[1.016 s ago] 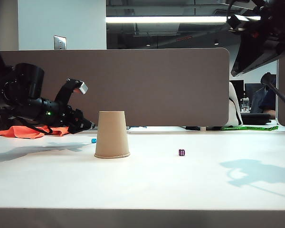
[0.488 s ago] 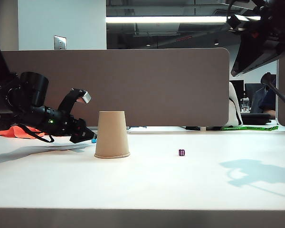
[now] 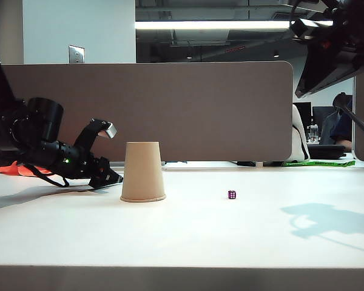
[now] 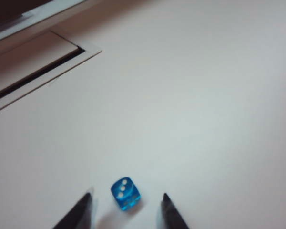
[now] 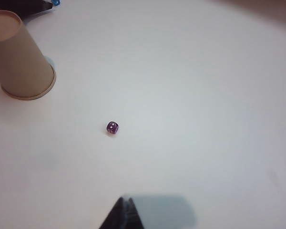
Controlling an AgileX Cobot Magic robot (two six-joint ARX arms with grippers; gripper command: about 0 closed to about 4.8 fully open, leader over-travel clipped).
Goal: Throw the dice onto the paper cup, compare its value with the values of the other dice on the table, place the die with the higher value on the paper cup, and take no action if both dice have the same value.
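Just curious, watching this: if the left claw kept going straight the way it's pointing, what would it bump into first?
Probably the blue die: it sits between the open left gripper's fingertips. Past it, only bare white table shows.

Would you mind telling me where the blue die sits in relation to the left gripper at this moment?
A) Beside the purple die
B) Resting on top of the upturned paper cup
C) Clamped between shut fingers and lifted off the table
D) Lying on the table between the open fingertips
D: in the left wrist view the blue die lies on the white table between the spread fingertips of the left gripper, neither fingertip visibly touching it.
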